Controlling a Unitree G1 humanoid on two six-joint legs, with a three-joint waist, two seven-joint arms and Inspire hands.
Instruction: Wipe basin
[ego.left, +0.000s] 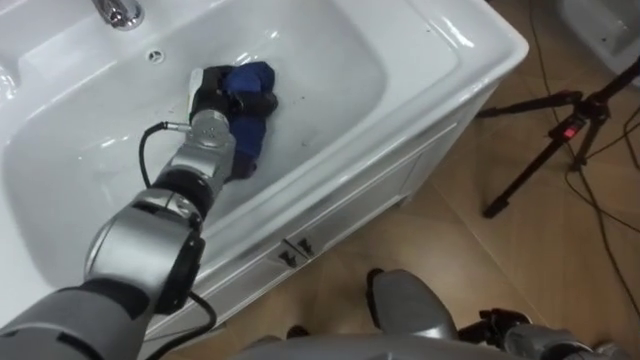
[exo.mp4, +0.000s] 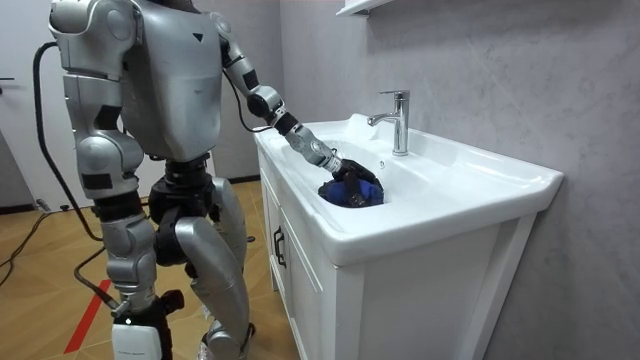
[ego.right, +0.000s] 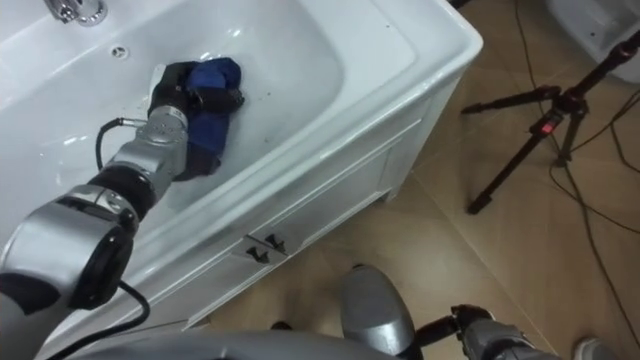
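Inside basin (ego.left: 340, 60), left robot hand (ego.left: 222, 100) curled round blue cloth (ego.left: 250, 78), cloth bunched beneath palm.

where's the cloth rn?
The blue cloth sits inside the basin, left of centre in the left eye view. It is bunched in the left robot hand, a little below the faucet.

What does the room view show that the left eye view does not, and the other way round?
Room view: the tap with its tall spout, a shelf above, the robot standing at the cabinet. Left eye view: a black tripod on the floor. Both: the left hand gripping a blue cloth inside the white basin.
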